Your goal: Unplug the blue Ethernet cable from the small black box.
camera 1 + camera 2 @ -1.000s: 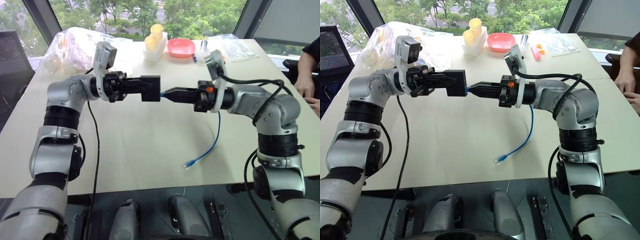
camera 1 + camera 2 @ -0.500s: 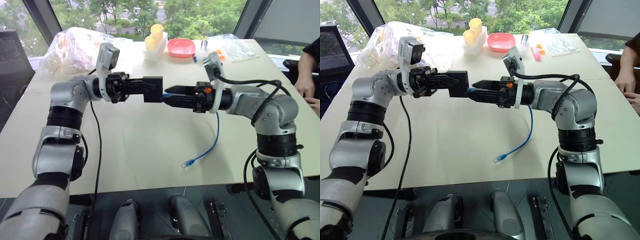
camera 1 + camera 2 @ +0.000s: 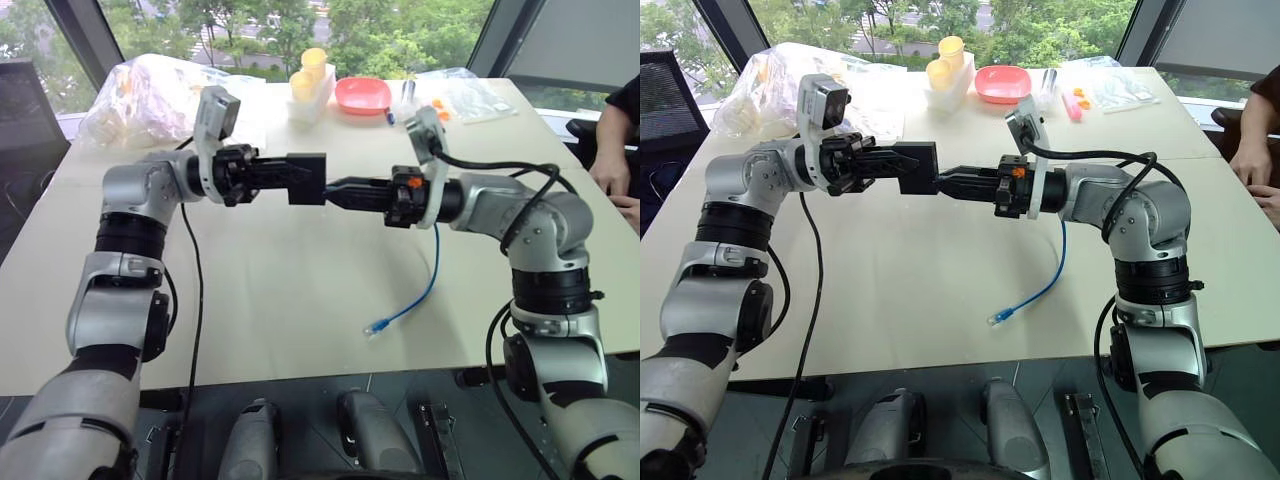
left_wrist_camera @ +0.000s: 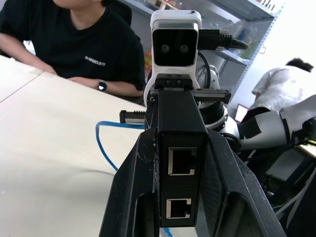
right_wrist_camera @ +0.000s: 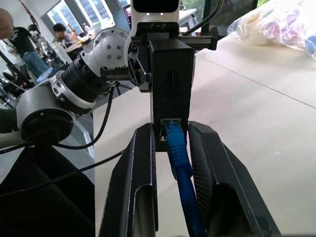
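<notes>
- The small black box point(image 3: 304, 178) is held above the table point(image 3: 280, 300), clamped between the two fingers of the left gripper point(image 4: 180, 197).
- In the left wrist view, two empty ports are seen on the box face turned toward that camera.
- The blue Ethernet cable point(image 5: 177, 163) is seen plugged into the far face of the box, on the side toward the right gripper point(image 5: 170, 148).
- The right gripper's fingers point(image 5: 143, 168) are closed around the cable's plug end, just beside the box; the blue boot lies between them.
- From the box side, the cable runs back under the right wrist and hangs down to the table.
- Its free end with a clear plug point(image 3: 378, 326) lies on the table, below and to the right of the box, well apart from it.
- A person's hand point(image 3: 606, 172) rests at the table edge, far right of the box.
</notes>
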Controlling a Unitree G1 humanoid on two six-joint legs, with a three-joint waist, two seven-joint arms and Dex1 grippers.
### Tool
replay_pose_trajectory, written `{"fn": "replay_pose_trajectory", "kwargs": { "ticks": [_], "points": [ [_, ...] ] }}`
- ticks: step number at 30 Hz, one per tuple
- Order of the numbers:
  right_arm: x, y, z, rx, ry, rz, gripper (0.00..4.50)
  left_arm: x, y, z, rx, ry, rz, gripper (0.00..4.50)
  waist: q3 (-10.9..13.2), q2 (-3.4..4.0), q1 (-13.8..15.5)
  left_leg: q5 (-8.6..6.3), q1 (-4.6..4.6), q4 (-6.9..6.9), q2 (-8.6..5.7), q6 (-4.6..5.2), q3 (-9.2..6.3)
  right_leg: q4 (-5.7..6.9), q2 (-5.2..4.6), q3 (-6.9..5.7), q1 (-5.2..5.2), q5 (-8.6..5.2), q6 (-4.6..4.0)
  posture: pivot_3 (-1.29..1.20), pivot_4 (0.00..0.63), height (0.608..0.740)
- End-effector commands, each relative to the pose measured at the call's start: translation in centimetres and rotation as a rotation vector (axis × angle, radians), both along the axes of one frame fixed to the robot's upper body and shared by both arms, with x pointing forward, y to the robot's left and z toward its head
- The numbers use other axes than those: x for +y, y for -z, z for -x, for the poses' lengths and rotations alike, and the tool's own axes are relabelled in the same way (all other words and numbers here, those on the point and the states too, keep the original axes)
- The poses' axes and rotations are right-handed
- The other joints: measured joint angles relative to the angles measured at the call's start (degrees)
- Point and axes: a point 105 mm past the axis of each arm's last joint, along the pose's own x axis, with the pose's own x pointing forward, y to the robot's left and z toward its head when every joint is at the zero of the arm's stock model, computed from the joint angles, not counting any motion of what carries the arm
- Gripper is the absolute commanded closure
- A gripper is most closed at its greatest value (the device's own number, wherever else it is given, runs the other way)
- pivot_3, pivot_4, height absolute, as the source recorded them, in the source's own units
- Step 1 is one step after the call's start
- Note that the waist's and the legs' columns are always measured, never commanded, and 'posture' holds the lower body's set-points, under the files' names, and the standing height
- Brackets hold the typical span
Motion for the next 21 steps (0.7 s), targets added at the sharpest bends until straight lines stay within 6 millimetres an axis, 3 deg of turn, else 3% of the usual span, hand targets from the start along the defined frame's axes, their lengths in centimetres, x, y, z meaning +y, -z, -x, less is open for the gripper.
{"fn": "replay_pose_trajectory", "kwargs": {
  "ticks": [1,4,10,21],
  "points": [
    [0.0,-1.62,1.45,-0.05,-0.066,-0.049,4.13,0.34,-1.26,0.0,-0.04,-0.008,0.024,4.01,0.0,0.0,0.0,0.0,0.0,0.0,0.0,0.0,0.0,0.0,0.0,0.0,0.0,0.0,0.0,0.0,0.15,0.737],
    [-0.08,-1.65,1.36,-0.044,-0.059,-0.054,4.13,0.33,-1.27,-0.04,-0.042,-0.011,0.024,4.01,0.0,0.0,0.0,0.0,0.0,0.0,0.0,0.0,0.0,0.0,0.0,0.0,0.0,0.0,0.0,0.0,0.15,0.737],
    [-0.03,-1.53,0.69,-0.048,-0.02,-0.041,1.28,0.31,-1.28,-0.1,-0.04,-0.014,0.027,4.01,0.0,0.0,-0.1,0.0,0.0,-0.01,0.0,0.0,0.0,0.0,0.0,0.0,0.0,0.0,0.0,0.0,0.15,0.737],
    [-0.08,-1.45,0.47,-0.044,-0.004,-0.049,1.28,0.4,-1.22,-0.11,-0.038,-0.02,0.029,4.01,0.0,0.0,0.0,0.0,0.0,-0.02,0.0,0.0,0.0,-0.03,0.0,0.0,0.0,0.0,0.0,0.0,0.15,0.737]
  ]
}}
